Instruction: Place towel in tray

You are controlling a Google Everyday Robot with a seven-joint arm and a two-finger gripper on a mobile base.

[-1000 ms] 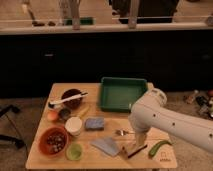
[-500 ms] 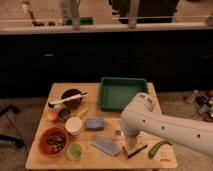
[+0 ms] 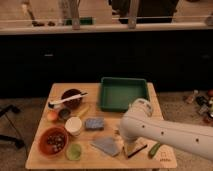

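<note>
Tool [image 3: 131, 148] just beside small thin grey-blue cloth towel [image 3: 106, 145] on wooden counter [image 3: 100, 163], spread impossible to tell. Apparently approach step; next, pinch towel, carry to large dark-green rectangular plastic tray [image 3: 122, 94].

Dimly, warmly lit; brightest on the tabletop [image 3: 95, 161], dark beyond; faintly shadowed under the gripper [image 3: 131, 148] at the near edge.

On the table [image 3: 100, 161], the tray [image 3: 124, 94] sits at the back right. Left of the tray stands a bowl [image 3: 70, 101] with a utensil [image 3: 67, 99] across it. In front of the tray lies the sponge [image 3: 94, 123], and nearer still the towel [image 3: 106, 146]. The gripper [image 3: 131, 148] hangs in front of the tray, just right of the towel.
</note>
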